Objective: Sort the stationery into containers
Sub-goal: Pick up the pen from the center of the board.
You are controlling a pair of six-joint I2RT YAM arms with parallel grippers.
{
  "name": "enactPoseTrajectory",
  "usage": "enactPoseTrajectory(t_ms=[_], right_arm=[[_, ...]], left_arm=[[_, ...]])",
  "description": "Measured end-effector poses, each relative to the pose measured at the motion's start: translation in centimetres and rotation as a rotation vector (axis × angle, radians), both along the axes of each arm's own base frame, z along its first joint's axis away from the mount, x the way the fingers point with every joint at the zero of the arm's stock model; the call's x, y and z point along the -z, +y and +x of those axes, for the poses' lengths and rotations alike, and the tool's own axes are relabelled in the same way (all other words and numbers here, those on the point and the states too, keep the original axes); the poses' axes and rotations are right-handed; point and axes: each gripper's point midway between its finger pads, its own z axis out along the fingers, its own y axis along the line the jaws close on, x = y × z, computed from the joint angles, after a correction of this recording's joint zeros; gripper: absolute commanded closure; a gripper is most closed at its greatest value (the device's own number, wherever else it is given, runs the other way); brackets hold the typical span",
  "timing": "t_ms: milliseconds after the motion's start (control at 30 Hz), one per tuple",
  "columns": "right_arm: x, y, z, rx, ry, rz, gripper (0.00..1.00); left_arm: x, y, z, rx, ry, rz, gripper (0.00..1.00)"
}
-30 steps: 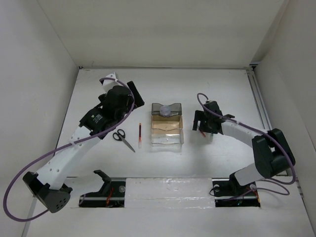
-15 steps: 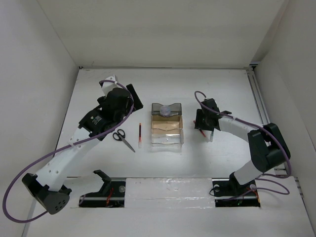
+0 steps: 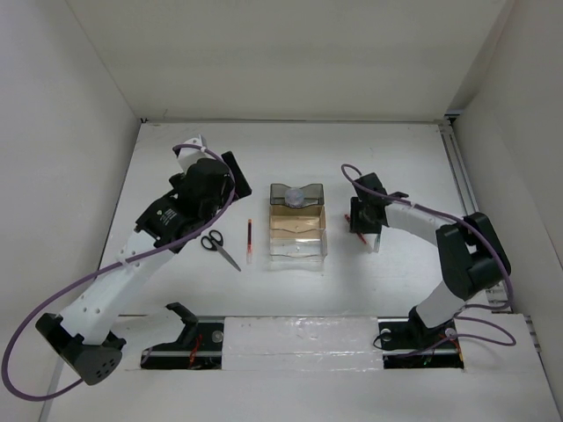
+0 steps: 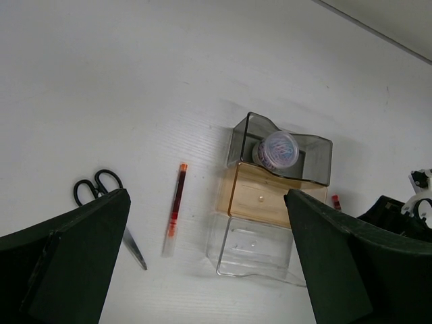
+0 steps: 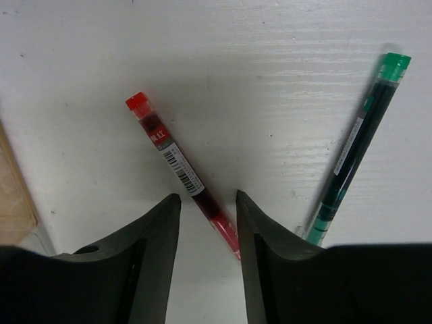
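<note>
Left gripper (image 3: 239, 170) hangs above the far-left part of the white surface (image 3: 396, 149), jaws at full width and holding nothing. Small black-handled scissors (image 3: 218, 246) lie flat on the surface below it, blades pointing toward the near edge. Just right of them lies a thin red pen (image 4: 174, 209), apart from the scissors and just beside the bins, not touching them. Three small translucent plastic bins stand joined in a row running far to near: smoky dark grey bin (image 4: 312, 162) farthest, amber-tan bin (image 4: 270, 199) in the middle, clear bin (image 4: 256, 251) nearest. A small round pale lavender-grey piece (image 4: 279, 150) sits inside the dark grey bin. Right of the bins, the right gripper (image 5: 206, 202) is down at the surface, jaws narrow and standing either side of the lower part of a second thin red pen (image 5: 177, 167), which lies diagonally with its cap away from the gripper. A sliver of surface shows on each side of the pen. Cannot tell whether the fingers touch it. A thin dark pen with a green cap (image 5: 356, 148) lies near, to the right, outside the jaws.
</note>
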Motion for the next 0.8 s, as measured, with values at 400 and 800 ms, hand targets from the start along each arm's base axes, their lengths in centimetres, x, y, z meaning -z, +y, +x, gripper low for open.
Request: enactPoseTrajectory(t_ms=[400,800], right_arm=[[0.0,0.1,0.0,-0.033,0.036,-0.022,1.0],[-6.5,1.3,1.1,-0.062,-0.141,0.014,1.0]], left_arm=[[-1.0,0.4,-0.3,-0.002,-0.023,-0.008,0.0],[-0.9,0.4,-0.3,-0.003,-0.023,-0.005,0.0]])
